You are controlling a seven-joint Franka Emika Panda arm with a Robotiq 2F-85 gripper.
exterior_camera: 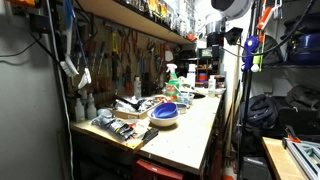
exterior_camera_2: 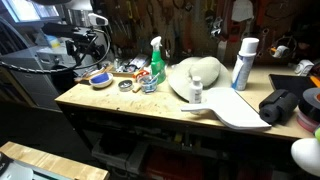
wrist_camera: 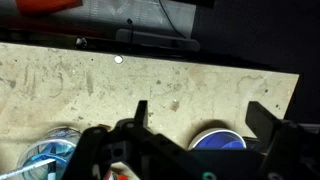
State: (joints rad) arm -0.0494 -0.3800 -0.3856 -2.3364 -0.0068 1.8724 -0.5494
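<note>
My gripper (wrist_camera: 200,115) is open and empty, its two black fingers spread wide above the worn wooden bench top (wrist_camera: 150,75). A blue bowl inside a white bowl (wrist_camera: 218,140) sits on the bench just below and between the fingers, partly hidden by the gripper body. The bowl also shows in both exterior views (exterior_camera: 166,112) (exterior_camera_2: 99,76), near one end of the bench. In an exterior view the arm and its black gripper (exterior_camera_2: 92,42) hang above that end, well above the bowl.
A green spray bottle (exterior_camera_2: 156,62) (exterior_camera: 172,75), a white cap-like object (exterior_camera_2: 195,75), a white can (exterior_camera_2: 243,62), a small bottle (exterior_camera_2: 196,92) and a black bag (exterior_camera_2: 280,105) stand along the bench. A tray of tools (exterior_camera: 120,125) lies near the bowl. A blue-white object (wrist_camera: 45,160) lies left of the gripper.
</note>
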